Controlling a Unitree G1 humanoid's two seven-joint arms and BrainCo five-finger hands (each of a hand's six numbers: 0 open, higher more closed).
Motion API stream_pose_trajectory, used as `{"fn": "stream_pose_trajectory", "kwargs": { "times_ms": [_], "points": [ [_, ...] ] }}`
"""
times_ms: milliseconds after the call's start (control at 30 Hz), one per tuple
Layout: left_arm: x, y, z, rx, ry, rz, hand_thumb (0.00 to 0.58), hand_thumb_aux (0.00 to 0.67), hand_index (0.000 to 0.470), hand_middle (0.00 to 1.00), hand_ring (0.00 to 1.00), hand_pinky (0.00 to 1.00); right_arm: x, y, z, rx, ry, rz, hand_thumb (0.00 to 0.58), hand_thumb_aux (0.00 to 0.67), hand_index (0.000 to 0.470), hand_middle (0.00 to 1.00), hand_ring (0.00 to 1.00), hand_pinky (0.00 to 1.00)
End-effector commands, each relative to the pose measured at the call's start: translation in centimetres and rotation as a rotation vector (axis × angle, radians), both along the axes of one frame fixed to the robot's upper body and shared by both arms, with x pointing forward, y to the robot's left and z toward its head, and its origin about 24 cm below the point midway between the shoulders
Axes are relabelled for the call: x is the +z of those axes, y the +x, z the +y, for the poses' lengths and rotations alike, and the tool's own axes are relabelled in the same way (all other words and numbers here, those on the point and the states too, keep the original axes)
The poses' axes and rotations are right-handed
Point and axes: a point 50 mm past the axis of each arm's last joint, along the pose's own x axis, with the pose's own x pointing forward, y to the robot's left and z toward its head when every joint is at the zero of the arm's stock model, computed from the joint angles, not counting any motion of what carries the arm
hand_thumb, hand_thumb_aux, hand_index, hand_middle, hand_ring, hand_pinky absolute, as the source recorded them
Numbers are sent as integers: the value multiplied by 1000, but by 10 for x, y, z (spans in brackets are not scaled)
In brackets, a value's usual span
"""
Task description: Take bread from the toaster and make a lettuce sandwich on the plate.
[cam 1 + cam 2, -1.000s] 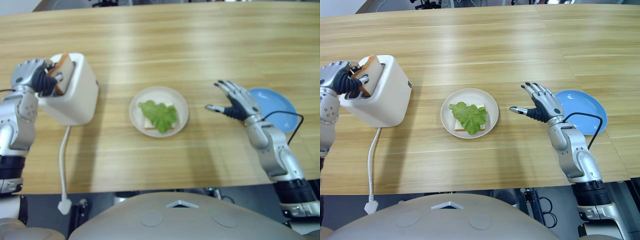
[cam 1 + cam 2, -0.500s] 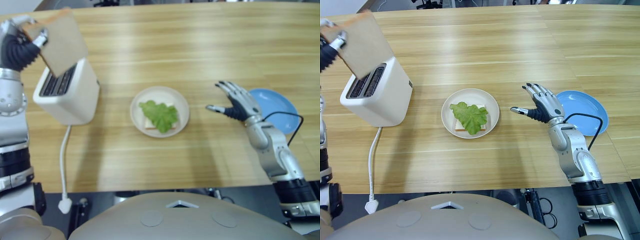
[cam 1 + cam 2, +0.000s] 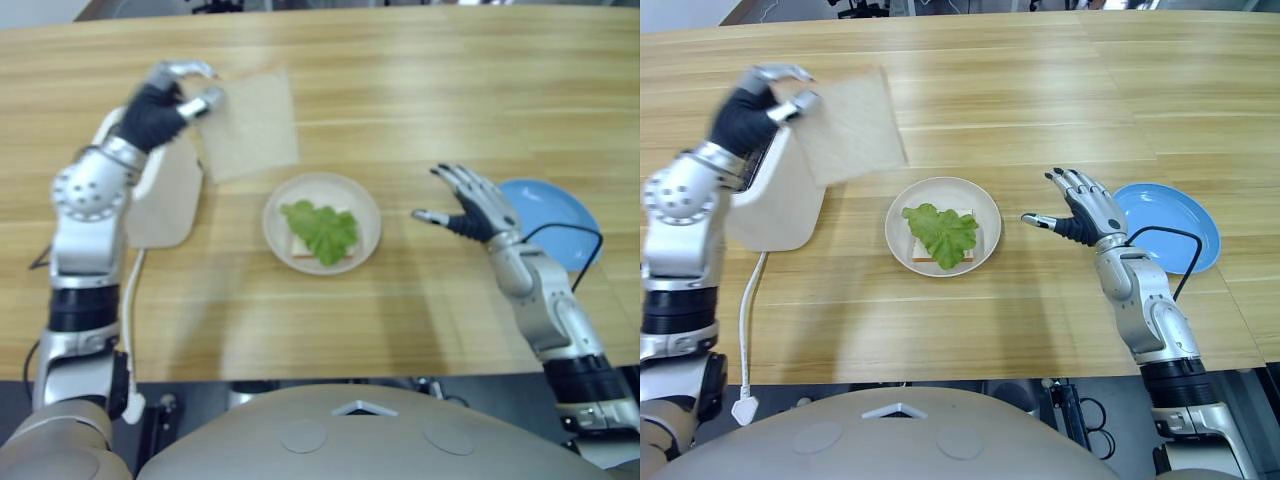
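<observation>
Where the plate point(image 3: 978, 199) sits, the table point(image 3: 1040, 90) is wood.

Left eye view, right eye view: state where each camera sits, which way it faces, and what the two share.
Left eye view: on the head, facing forward and down at the table; left hand holding a bread slice, right hand open.
Right eye view: beside it, slightly to the right, same aim; the same two hands show.
Shared: toaster, plate with lettuce, blue plate.

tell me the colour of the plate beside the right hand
Light blue; the plate shows best in the right eye view.
</observation>
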Motion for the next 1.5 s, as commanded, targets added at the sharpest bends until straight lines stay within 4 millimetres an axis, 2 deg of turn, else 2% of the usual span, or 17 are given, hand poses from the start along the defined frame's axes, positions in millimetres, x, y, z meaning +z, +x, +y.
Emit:
{"fn": "stream_pose_trajectory", "kwargs": {
  "times_ms": [33, 200, 267, 433, 667, 900, 1200, 1367, 1500],
  "points": [
    [-26, 9, -22, -114, 42, 97, 580, 670, 460, 1000, 1000, 1000, -5, 1, -1, -6, 11, 17, 0, 0, 0, 0, 0, 0],
    [-61, 26, -51, -213, 51, 222, 580, 670, 460, 1000, 1000, 1000, -6, 2, -3, -14, 16, 15, 0, 0, 0, 0, 0, 0],
    [-73, 33, -56, -226, 53, 271, 580, 670, 460, 1000, 1000, 1000, -7, 2, -3, -14, 16, 16, 0, 0, 0, 0, 0, 0],
    [-97, 48, -54, -200, 21, 385, 580, 670, 460, 1000, 1000, 1000, -8, 2, -2, -12, 16, 20, 0, 0, 0, 0, 0, 0],
    [-124, 46, -57, -192, -4, 492, 580, 670, 460, 1000, 1000, 1000, -9, 1, -3, -17, 14, 25, 0, 0, 0, 0, 0, 0],
    [-137, 42, -63, -198, -17, 540, 580, 670, 460, 1000, 1000, 1000, -9, 1, -3, -16, 10, 26, 0, 0, 0, 0, 0, 0],
    [-143, 41, -71, -186, -16, 556, 580, 670, 460, 1000, 1000, 1000, -10, 0, 0, -3, 7, 30, 0, 0, 0, 0, 0, 0],
    [-150, 40, -75, -188, 60, 558, 580, 670, 460, 1000, 1000, 1000, -12, 1, 3, 8, 5, 34, 0, 0, 0, 0, 0, 0],
    [-157, 40, -70, -150, 164, 542, 580, 670, 460, 1000, 1000, 1000, -11, 0, 6, 20, 6, 30, 0, 0, 0, 0, 0, 0]
  ]
}}
